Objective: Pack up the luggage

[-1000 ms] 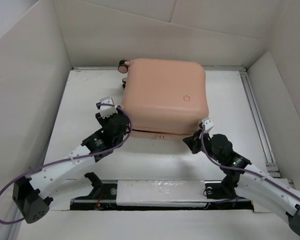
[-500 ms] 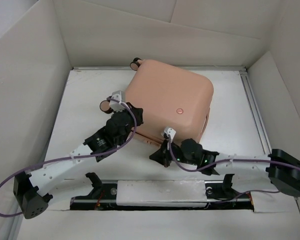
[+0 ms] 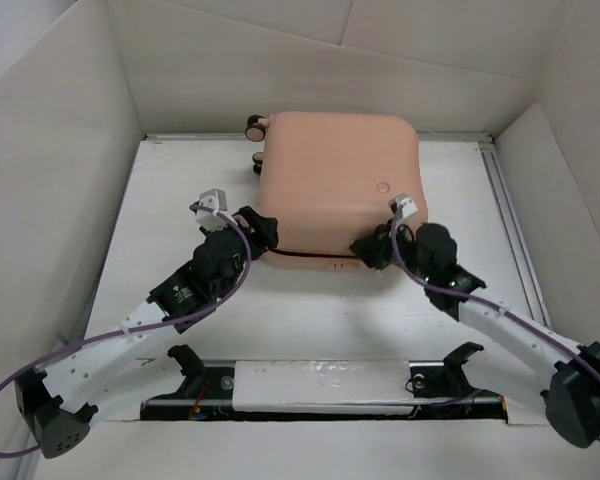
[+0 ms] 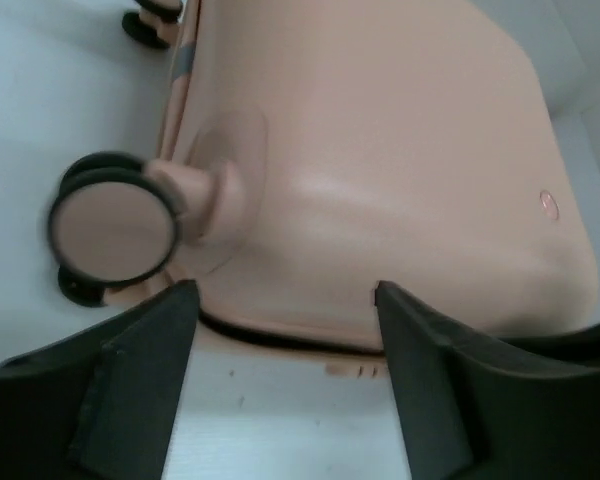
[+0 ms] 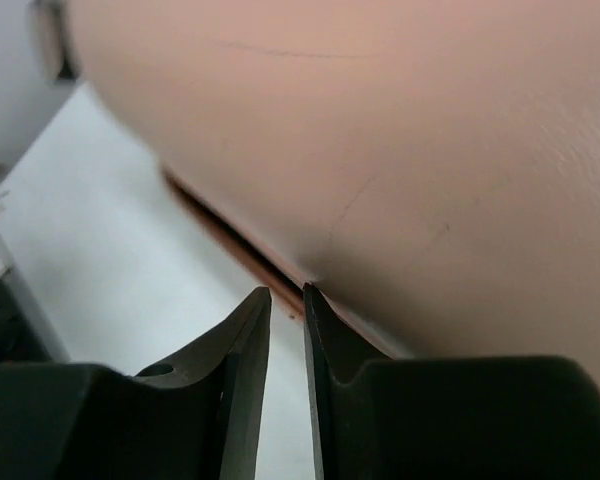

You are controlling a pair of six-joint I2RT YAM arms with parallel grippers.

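Left gripper (image 4: pixel 285 300): black fingers stood wide apart, empty, at the near-left corner of the salmon-pink hard-shell luggage with rounded corners (image 3: pixel 335 180), beside a round black-rimmed pink wheel (image 4: pixel 110 230).
Right gripper (image 5: pixel 285 295): fingers were a narrow slit apart with nothing between them, tips at the dark seam (image 5: pixel 235 245) along the luggage's near-right edge.
Luggage: lay flat, lid down, on the white table (image 3: pixel 180 190).
Handling: probably stiff, smooth and slippery, bulky rather than heavy. The shell looked too broad to pinch, so the seam lip or a wheel stem looked the best hold.
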